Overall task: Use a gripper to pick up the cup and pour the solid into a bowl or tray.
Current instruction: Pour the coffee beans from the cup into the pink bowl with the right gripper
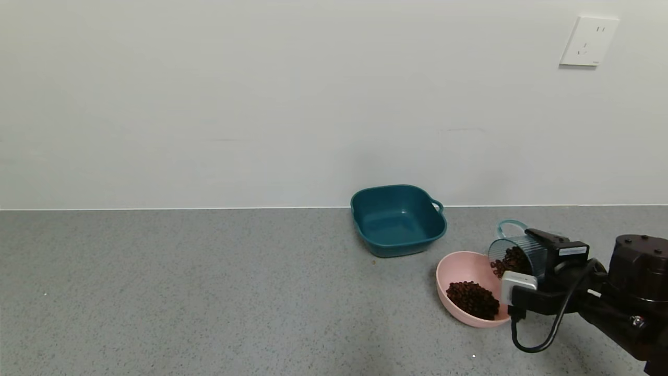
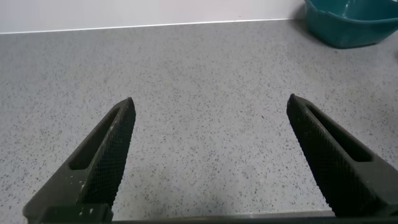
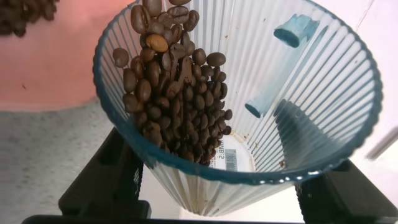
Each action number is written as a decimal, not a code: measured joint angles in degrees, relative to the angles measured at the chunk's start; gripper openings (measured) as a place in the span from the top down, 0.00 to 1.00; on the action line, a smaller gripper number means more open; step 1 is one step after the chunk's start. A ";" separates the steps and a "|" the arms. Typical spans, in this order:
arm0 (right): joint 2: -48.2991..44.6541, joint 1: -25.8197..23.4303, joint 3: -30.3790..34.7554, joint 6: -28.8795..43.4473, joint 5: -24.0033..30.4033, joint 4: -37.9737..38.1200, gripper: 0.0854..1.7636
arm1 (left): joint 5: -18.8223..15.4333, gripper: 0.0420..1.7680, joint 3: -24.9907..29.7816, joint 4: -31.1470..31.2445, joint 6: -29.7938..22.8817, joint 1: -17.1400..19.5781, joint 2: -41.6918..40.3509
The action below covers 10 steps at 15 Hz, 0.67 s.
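Ribbed plastic cup (image 1: 514, 256), clamped in my right gripper (image 1: 543, 271) near the bench's right edge, needs steeper tilting so remaining coffee beans (image 3: 174, 93) fall inside the pink bowl (image 1: 459, 269).

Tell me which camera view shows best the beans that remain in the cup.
The right wrist view: it looks into the tilted cup, with the beans large against its ribbed wall. The head view shows them small, from the side. The left wrist view shows none.

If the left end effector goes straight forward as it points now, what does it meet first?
Probably the white wall behind the counter: the left end effector points over the bare grey counter; the teal basin lies off to one side, though depth is unclear.
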 joint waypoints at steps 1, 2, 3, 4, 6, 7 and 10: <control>-0.02 0.00 0.11 2.73 0.02 0.02 0.24 | 0.00 0.01 0.00 0.00 0.00 0.00 0.00; -0.02 0.00 0.15 5.23 0.00 0.00 0.24 | 0.00 0.01 0.00 0.00 0.00 0.00 0.00; -0.05 0.00 0.17 7.52 0.00 -0.05 0.24 | 0.00 0.01 0.00 0.00 0.00 0.00 0.00; -0.09 0.00 0.13 9.68 0.05 -0.02 0.24 | 0.00 0.01 0.00 0.00 0.00 0.00 0.00; -0.35 -0.22 -0.33 13.26 0.15 0.11 0.24 | 0.00 0.01 0.00 0.00 0.00 0.00 0.00; -0.41 -0.35 -0.29 15.37 0.20 0.11 0.24 | 0.00 0.01 0.00 0.00 0.00 0.00 0.00; -0.38 -0.66 -0.30 21.91 0.11 0.11 0.24 | 0.00 0.01 0.00 0.00 0.00 0.00 0.00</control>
